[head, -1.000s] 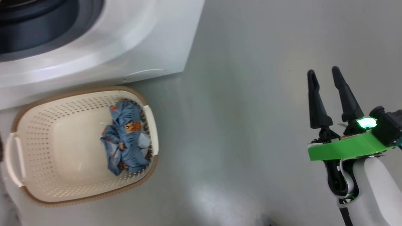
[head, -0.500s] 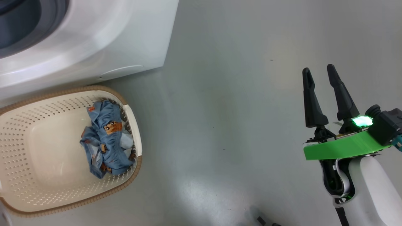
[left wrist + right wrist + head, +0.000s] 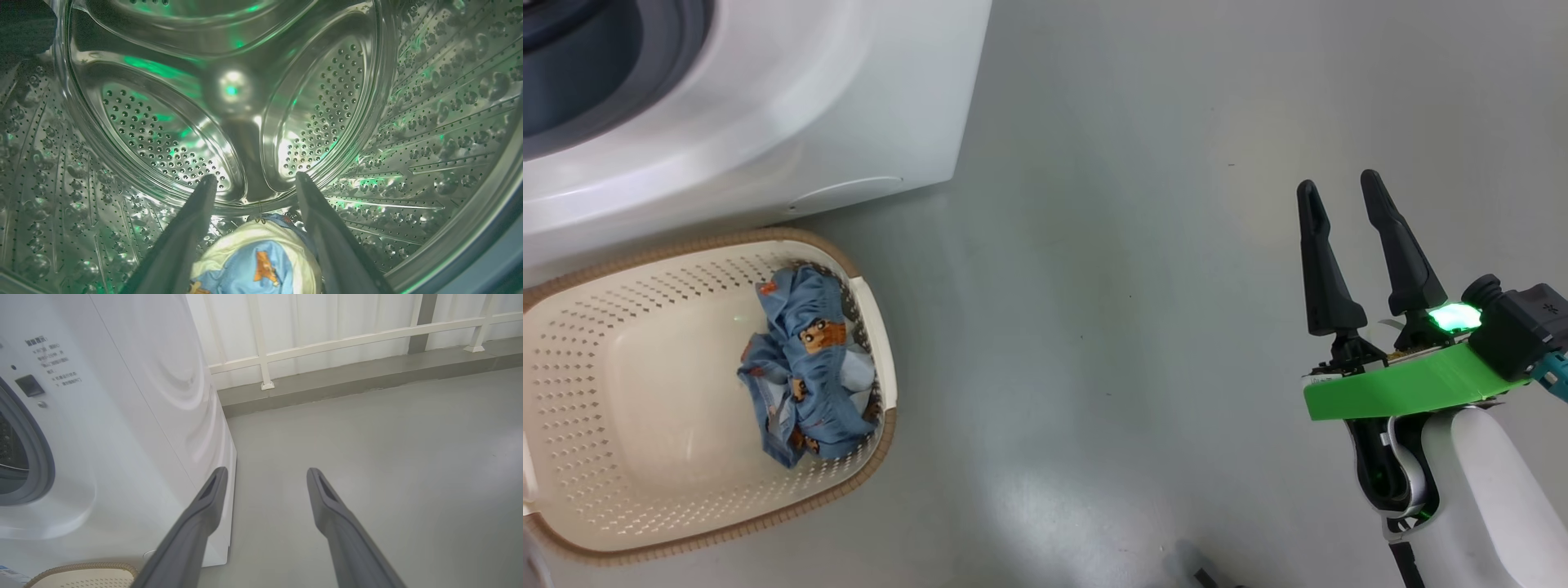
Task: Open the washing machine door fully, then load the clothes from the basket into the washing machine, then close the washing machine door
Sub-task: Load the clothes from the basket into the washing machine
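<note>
- Left wrist view put me inside the steel drum (image 3: 429, 122). The left gripper (image 3: 255, 177) was released, fingers spread wide, and one bear-print garment (image 3: 253, 261) sat low between them.
- Head view gave what that one could not: the basket (image 3: 572, 367) stood on the floor (image 3: 1135, 327) just before the washing machine (image 3: 768, 106), with the second garment (image 3: 805, 367) bunched against its right wall.
- The right gripper (image 3: 1339, 181) was released and empty, over the floor well apart from the basket.
- Right wrist view added the grey gasket (image 3: 39, 457) and a white railing (image 3: 347, 339) behind.
</note>
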Available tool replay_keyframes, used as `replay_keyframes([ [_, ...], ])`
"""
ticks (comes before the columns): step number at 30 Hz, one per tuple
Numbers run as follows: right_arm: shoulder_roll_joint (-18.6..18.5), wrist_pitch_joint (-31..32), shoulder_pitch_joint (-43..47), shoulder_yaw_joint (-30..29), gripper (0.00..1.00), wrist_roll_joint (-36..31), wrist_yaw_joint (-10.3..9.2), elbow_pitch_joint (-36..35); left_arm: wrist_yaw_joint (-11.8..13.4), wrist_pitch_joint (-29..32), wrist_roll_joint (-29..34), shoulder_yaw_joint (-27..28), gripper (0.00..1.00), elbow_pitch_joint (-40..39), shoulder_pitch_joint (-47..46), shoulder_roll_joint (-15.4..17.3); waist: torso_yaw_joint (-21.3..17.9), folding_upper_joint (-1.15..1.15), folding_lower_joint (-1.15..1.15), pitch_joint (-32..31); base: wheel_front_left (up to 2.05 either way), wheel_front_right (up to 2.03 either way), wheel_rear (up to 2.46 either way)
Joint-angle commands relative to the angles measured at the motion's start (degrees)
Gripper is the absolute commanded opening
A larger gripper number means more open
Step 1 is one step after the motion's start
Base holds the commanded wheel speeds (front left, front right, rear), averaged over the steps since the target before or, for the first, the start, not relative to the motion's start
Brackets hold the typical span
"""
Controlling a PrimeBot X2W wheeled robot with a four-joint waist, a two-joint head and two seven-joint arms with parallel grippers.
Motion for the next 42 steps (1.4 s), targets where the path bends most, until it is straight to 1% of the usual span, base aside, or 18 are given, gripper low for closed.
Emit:
replay_keyframes([
  [1,-0.33,-0.45,0.24,0.87,1.00,-0.65,0.32,-1.12,0.02,-0.30,0.61,0.67,1.00,-1.31,0.78,2.99,0.16,0.00,0.00,-0.20,0.00,0.00,0.00],
  [4,-0.58,-0.45,0.23,0.81,1.00,-0.61,0.32,-1.19,0.02,-0.30,0.79,1.35,1.00,-1.81,1.72,2.78,0.33,0.00,0.00,-0.48,0.00,0.00,0.00],
  [11,-1.29,-0.45,0.25,0.36,1.00,-0.83,0.32,-1.31,0.02,-0.30,0.60,1.82,1.00,-4.21,5.13,1.04,1.30,0.00,0.00,-1.53,0.00,0.00,0.00],
  [20,-3.08,-0.45,0.81,0.21,1.00,-1.01,0.32,-0.86,0.02,-0.30,-1.04,2.00,1.00,-9.35,14.08,-1.85,3.86,0.00,0.00,-5.08,0.00,0.00,0.00],
  [27,-4.52,-0.45,2.20,0.02,1.00,-0.90,0.32,-0.14,0.02,-0.30,-2.81,2.73,1.00,-13.31,22.14,-4.58,6.12,0.00,0.00,-9.07,0.00,0.00,0.00],
  [33,-5.81,-0.45,4.62,-0.51,1.00,-0.65,0.32,0.58,0.02,-0.30,-4.22,2.90,1.00,-15.44,29.06,-5.93,7.83,0.00,0.00,-13.48,0.00,0.00,0.00],
  [42,-7.92,-0.45,8.44,-1.44,1.00,-0.22,0.32,1.22,0.02,-0.30,-4.44,1.29,1.00,-18.77,38.03,-7.75,10.63,0.00,0.00,-18.96,0.00,0.00,0.00],
])
